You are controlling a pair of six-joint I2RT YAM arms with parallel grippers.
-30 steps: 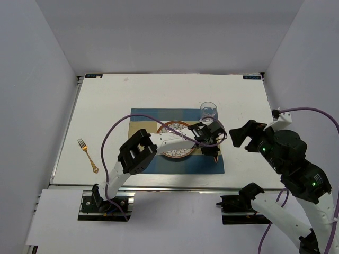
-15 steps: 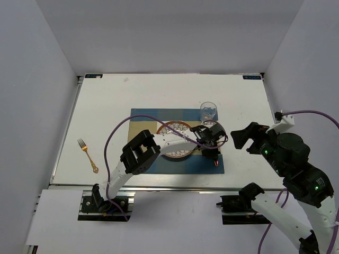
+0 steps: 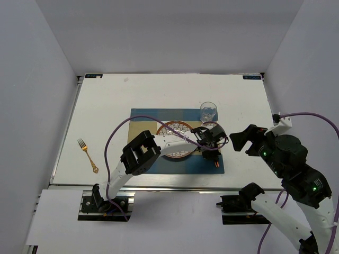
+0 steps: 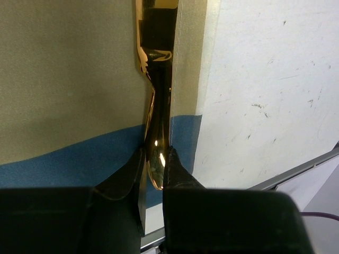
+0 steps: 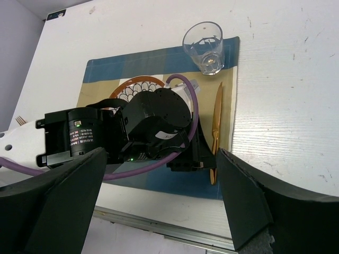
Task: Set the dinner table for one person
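Top external view: the dinner table point(image 3: 106, 103) is the white top that fills the middle of the scene, with a metal rail along its near edge. A blue-and-tan placemat point(image 3: 142, 117) lies at its centre. On the cloth sits a patterned plate point(image 3: 173, 127), partly hidden under the left arm. A clear glass point(image 3: 208, 111) stands upright on the far right corner of the cloth. A gold fork point(image 3: 88, 155) lies on the bare table well to the left, apart from the mat.

The left gripper point(image 3: 211, 148) reaches across the plate to the right side of the placemat. In the left wrist view its fingers point(image 4: 177, 172) pinch the near end of a gold knife point(image 4: 157, 114) by the handle. The blade runs away toward the far side, along the cloth's right edge and just inside it. Whether the knife rests fully on the cloth I cannot tell.

The right gripper point(image 3: 242, 139) hangs over the bare table to the right of the mat, its jaws spread wide and holding nothing.
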